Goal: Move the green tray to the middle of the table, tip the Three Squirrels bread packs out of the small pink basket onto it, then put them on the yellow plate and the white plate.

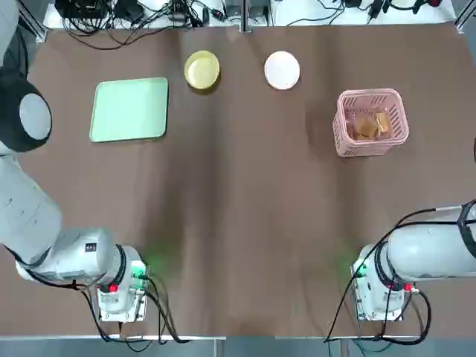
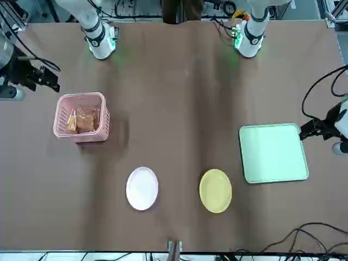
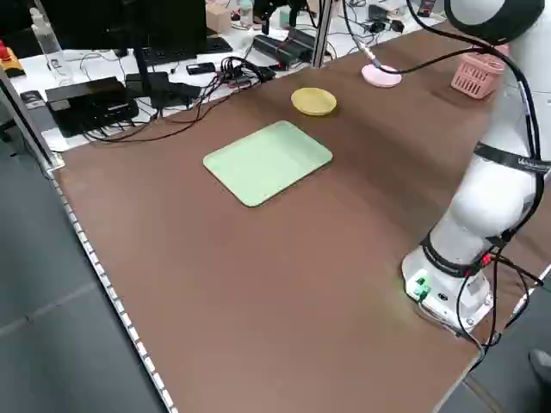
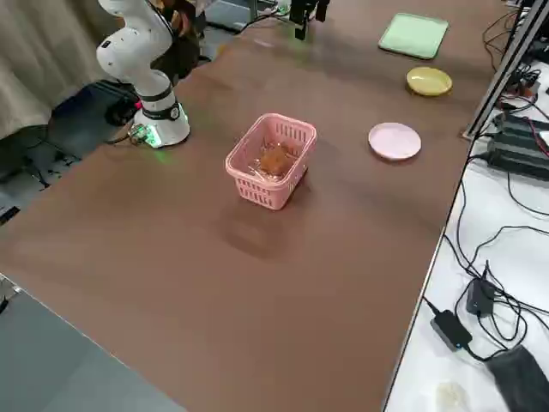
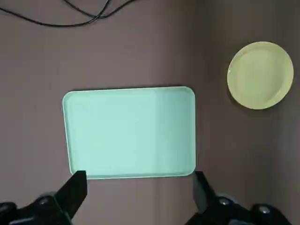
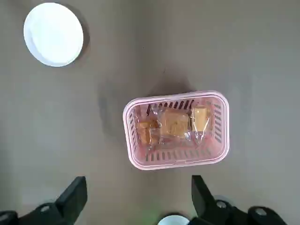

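Landmark: the green tray (image 1: 129, 109), flat on the brown surface (image 1: 238, 223), near the far edge on the robot's left side.
Yellow plate: the yellow plate (image 1: 202, 71) sits just beside the tray's far right corner, apart from it and nothing on it.
White plate: the white plate (image 1: 282, 70) lies further right of the tray, beyond the yellow plate and level with it, bare.
Pink basket: the small pink basket (image 1: 371, 122) stands upright well to the right of the tray, past both plates, on the robot's right side of the surface.
Bread packs: the Three Squirrels bread packs (image 6: 172, 125) lie inside the basket, side by side along its bottom; about three show through the clear wrapping.
Left hand: the left hand (image 5: 138, 192) hangs above the tray's near long edge, fingers spread wide, one fingertip over each near corner, holding nothing.
Right hand: the right hand (image 6: 136, 199) hangs above the surface on the near side of the basket, far to the right of the tray, fingers spread wide and holding nothing.
Tray contents: none; its pale green face is bare.
Cables: dark cables (image 1: 126, 22) lie on the white bench beyond the far edge, behind the tray.
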`<state>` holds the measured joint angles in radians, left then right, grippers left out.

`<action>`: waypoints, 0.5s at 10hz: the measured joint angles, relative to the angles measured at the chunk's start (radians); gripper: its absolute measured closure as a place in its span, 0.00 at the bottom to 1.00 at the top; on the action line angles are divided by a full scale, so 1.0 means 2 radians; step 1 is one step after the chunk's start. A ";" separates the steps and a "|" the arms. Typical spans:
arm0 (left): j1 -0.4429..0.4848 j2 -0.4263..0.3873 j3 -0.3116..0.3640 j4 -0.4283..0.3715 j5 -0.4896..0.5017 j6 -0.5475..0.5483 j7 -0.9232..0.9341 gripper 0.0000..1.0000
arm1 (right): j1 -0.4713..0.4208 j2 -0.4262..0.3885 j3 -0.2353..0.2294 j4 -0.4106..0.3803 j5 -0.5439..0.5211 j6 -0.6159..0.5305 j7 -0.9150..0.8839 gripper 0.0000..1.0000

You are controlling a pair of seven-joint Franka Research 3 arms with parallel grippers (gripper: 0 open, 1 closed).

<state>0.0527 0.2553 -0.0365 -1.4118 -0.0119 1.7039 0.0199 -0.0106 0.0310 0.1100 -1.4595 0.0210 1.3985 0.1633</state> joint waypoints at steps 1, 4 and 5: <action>0.000 0.000 0.000 0.000 0.000 0.000 0.000 0.00 | 0.000 0.000 0.000 0.000 0.000 0.000 0.000 0.01; 0.006 0.001 0.007 -0.003 0.001 -0.028 -0.002 0.00 | 0.000 0.000 -0.001 0.000 0.000 -0.001 0.000 0.01; 0.031 0.004 0.013 -0.008 0.000 -0.043 -0.001 0.00 | 0.000 0.000 -0.001 0.000 0.000 -0.001 0.000 0.01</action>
<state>0.1150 0.2631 -0.0100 -1.4268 -0.0110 1.6171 0.0170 -0.0114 0.0310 0.1081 -1.4595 0.0210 1.3971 0.1633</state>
